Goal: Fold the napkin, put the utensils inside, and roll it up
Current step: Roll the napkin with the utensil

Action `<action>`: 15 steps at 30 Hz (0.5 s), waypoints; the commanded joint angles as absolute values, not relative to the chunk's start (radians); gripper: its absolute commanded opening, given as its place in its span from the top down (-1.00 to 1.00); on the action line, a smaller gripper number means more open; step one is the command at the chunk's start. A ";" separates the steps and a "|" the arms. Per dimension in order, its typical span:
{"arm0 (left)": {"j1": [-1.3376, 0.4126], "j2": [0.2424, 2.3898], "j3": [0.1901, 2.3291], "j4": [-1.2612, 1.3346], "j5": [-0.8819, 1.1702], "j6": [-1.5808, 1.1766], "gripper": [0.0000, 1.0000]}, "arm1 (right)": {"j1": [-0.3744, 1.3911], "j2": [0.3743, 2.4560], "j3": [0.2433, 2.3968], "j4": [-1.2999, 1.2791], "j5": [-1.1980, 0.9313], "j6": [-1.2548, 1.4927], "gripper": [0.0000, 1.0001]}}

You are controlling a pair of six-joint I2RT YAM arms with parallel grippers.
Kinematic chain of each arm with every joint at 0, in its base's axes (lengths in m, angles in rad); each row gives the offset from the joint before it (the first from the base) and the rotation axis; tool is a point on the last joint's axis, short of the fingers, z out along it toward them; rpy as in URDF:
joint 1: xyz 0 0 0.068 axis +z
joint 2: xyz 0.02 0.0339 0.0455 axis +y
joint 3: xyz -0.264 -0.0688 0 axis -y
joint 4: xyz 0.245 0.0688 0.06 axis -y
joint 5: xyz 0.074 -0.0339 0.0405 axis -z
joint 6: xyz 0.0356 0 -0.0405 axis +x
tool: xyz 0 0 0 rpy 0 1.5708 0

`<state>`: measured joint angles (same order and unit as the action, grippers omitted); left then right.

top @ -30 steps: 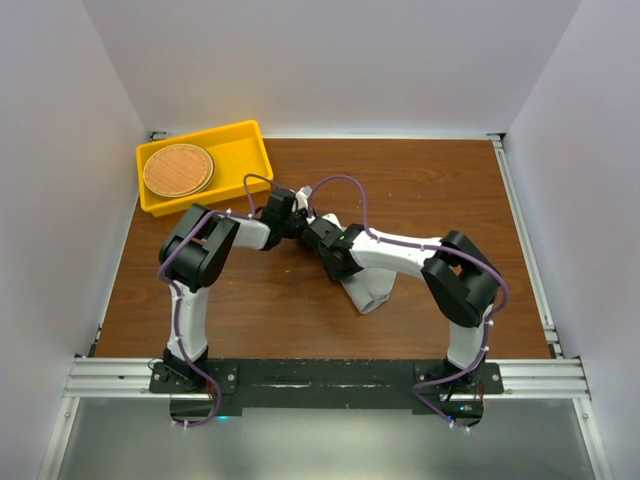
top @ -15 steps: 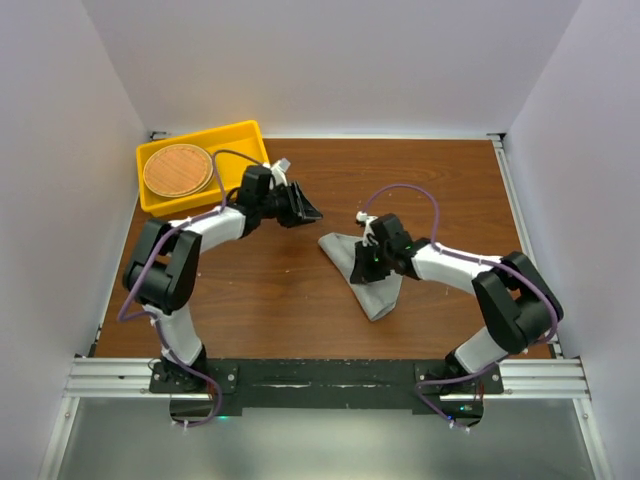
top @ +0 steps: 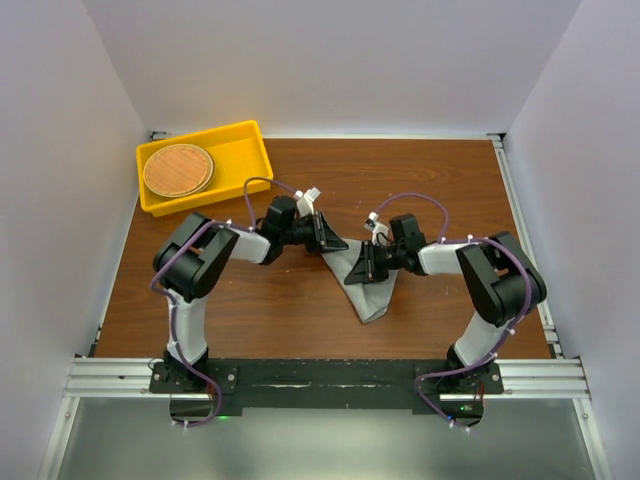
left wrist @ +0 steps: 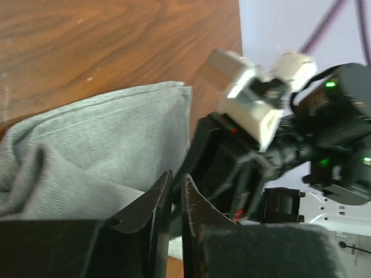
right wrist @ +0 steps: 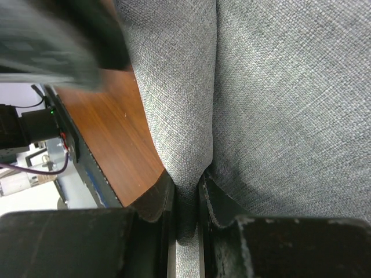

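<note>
Two arms bent inward, elbows out, wrists low near table point(top: 450, 190) centre. Left gripper point(top: 328, 240) at upper-left corner of napkin point(top: 372, 290), fingers point(left wrist: 152, 202) nearly together, pinch on cloth unclear. Right gripper point(top: 364, 266) at napkin's left edge, fingers point(right wrist: 152, 200) clamping raised fold. Napkin crumpled between grippers.

- Left arm point(top: 200, 255): elbow raised, forearm reaching inward to the right.
- Left tool point(top: 330, 241): low, fingers point(left wrist: 152, 202) drawn almost together, a thin gap between them.
- Right arm point(top: 495, 278): elbow out, forearm reaching left.
- Right tool point(top: 366, 265): low, fingers point(right wrist: 152, 202) pinching a napkin point(right wrist: 278, 104) fold.
- Tools near, tips facing.
</note>
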<state>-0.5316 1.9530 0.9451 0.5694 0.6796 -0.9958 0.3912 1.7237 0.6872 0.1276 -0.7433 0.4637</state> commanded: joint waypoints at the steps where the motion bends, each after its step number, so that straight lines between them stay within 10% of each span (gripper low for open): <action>1: -0.522 2.035 0.911 0.813 0.692 -1.040 0.75 | 0.399 1.785 0.692 0.019 -0.657 0.436 1.00; 6: -0.522 2.114 0.894 0.883 0.655 -1.023 0.88 | 0.403 1.776 0.774 -0.170 -0.510 0.373 0.83; 15: -0.522 2.123 0.877 0.752 0.588 -0.968 0.92 | 0.603 1.608 1.023 -0.650 -0.114 0.350 -0.22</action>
<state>-0.5259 2.1132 0.8967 0.7979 0.6582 -1.0283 0.5232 1.6924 0.9577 -0.3649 -0.4133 0.3832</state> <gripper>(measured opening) 0.044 0.568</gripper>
